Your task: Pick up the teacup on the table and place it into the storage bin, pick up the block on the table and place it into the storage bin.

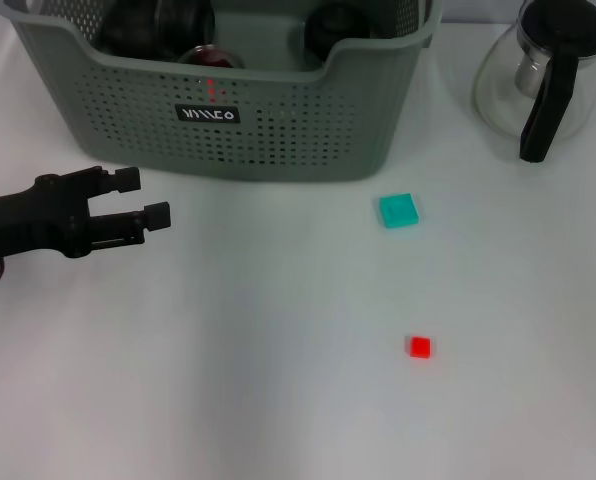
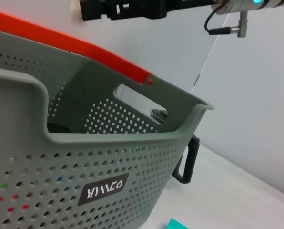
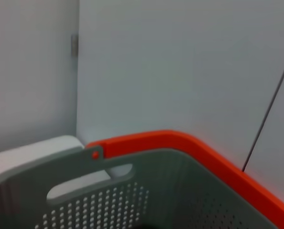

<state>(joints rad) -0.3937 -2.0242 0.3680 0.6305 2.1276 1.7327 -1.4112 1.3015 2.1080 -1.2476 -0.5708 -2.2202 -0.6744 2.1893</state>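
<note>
Looking down from the head camera, you see the left gripper point(image 1: 150, 198) hovering low over the white table point(image 1: 228, 350), just in front of the storage bin point(image 1: 278, 130) and near its left corner, fingers spread with nothing between them. The bin sits at the far edge, its black label point(image 1: 207, 114) facing you, with dark rounded items inside (too shadowed for you to tell whether one is the teacup). A teal block point(image 1: 399, 210) lies flat on the table just in front of the bin's right front corner, and a smaller red block point(image 1: 419, 347) lies nearer to you, well apart from it. The glass teapot point(image 1: 543, 75) stands to the bin's right. Your right gripper point(image 2: 127, 8) appears in the left wrist view, high above the bin's far side; its grip you cannot tell.
</note>
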